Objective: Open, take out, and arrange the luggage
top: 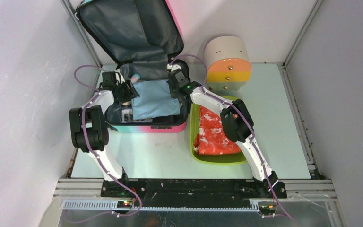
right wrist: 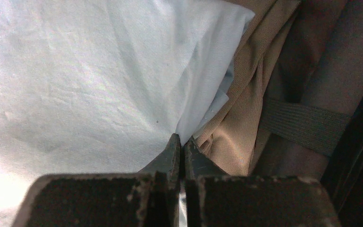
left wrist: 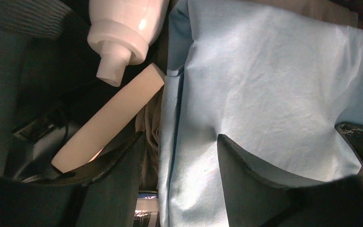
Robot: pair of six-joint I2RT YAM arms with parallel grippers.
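Pale blue cloth is pinched at its edge in my right claw, fingers together on it; my left claw stands apart over it, inside the open luggage at the table's far-left corner.

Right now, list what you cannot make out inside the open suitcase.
Top view: what lies under the light blue folded cloth in the pink-and-teal hard-shell suitcase; the cloth itself covers it.
Left wrist view: the white plastic bottle, its body cut off by the top edge.
Right wrist view: whether the shut right jaws pinch the cloth; their own tips hide the contact.
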